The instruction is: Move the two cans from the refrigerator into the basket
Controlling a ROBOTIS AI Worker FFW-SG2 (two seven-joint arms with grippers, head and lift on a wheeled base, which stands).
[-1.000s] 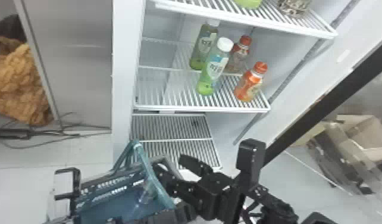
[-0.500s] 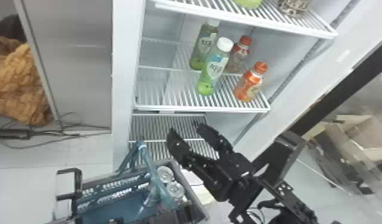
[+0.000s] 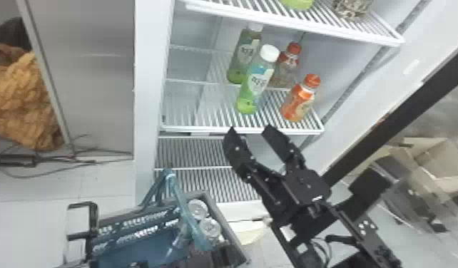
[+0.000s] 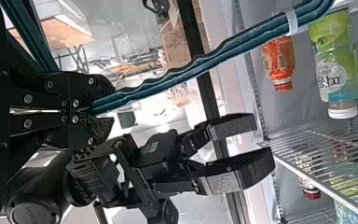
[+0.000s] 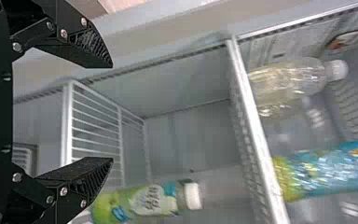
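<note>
Two cans stand side by side, tops up, in the right end of the basket, beside its teal handle. At the bottom edge of the head view is my left gripper; in the left wrist view this left gripper is shut on the handle. My right gripper stands open and holds nothing, above and beyond the basket, in front of the refrigerator's middle shelf edge. In the right wrist view the right gripper has its fingers wide apart.
Green bottles and orange-capped bottles stand on the middle shelf. Another shelf lies above, wire racks below. The open door's dark frame runs along the right.
My right gripper has risen from over the basket's right end toward the refrigerator's middle shelf, uncovering the two cans. The left gripper keeps its hold on the handle.
</note>
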